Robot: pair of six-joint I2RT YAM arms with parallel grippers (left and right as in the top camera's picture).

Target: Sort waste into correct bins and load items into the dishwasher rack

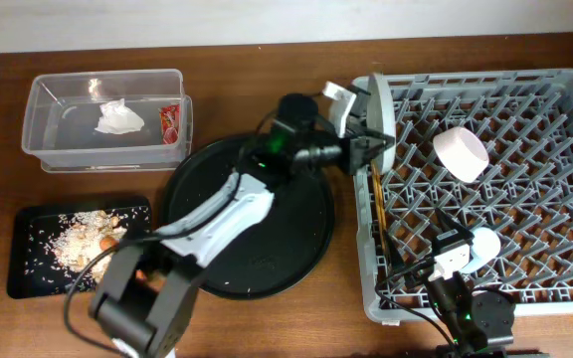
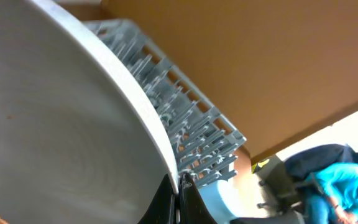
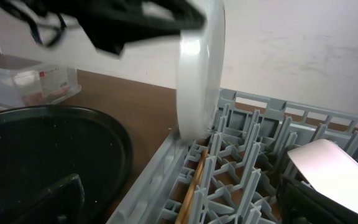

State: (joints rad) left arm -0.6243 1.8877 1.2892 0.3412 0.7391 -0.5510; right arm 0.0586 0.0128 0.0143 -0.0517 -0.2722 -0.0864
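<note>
My left gripper (image 1: 361,149) is shut on the rim of the pale grey plate (image 1: 384,119) and holds it upright on edge over the left side of the dishwasher rack (image 1: 565,89). In the left wrist view the fingers (image 2: 179,190) pinch the plate (image 2: 61,137). The chopsticks (image 1: 376,214) lie in the rack's left column. They also show in the right wrist view (image 3: 194,186). The white bowl (image 1: 461,154) lies in the rack. The light-blue cup (image 1: 482,245) sits near the front. My right gripper (image 1: 428,247) is open and empty above the rack's front.
The clear tub (image 1: 58,149) at the back left holds the white napkin (image 1: 117,119) and the red wrapper (image 1: 170,121). The flat black tray (image 1: 28,278) at the front left holds rice (image 1: 73,244) and a carrot piece (image 1: 107,242). A large round black tray (image 1: 267,249) lies left of the rack.
</note>
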